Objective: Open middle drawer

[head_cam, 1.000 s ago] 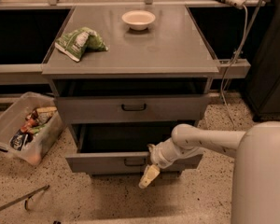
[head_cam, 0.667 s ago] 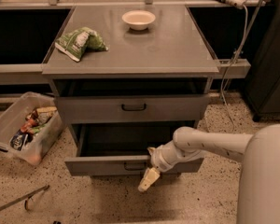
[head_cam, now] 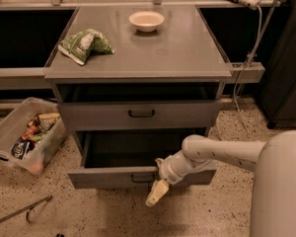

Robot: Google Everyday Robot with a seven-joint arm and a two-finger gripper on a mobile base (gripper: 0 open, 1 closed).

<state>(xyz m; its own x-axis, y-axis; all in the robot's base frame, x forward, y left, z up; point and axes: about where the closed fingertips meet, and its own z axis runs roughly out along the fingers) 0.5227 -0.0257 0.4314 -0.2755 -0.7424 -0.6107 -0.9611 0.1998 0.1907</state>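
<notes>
1. The counter [head_cam: 187,58] fills the upper middle of the view. Its drawers stack below it toward 6 o'clock.
2. The robot arm [head_cam: 222,152] reaches in from 4 o'clock and runs toward 9 o'clock across the lower drawer front.
3. The middle drawer [head_cam: 103,177] sits at 6 o'clock from the counter's centre. It is pulled partly out, and its dark, shallow tray shows behind the low front.
4. The upper drawer [head_cam: 187,113] lies just above it at 12 o'clock and stands out only slightly.
5. The tool [head_cam: 156,193] hangs against the bottom edge of the middle drawer's front, angled down toward 7 o'clock. It is wide open, but I cannot tell whether it grips anything.
6. The handle [head_cam: 139,178] is a small dark bar just at 10 o'clock from the tool. It looks beside the tool rather than inside it.
7. Judgement: the pull looks still under way, since much of the tray is yet to come out.
8. Judgement: the next move calls for a further draw toward 6 o'clock. It should not nudge the front back in.
</notes>
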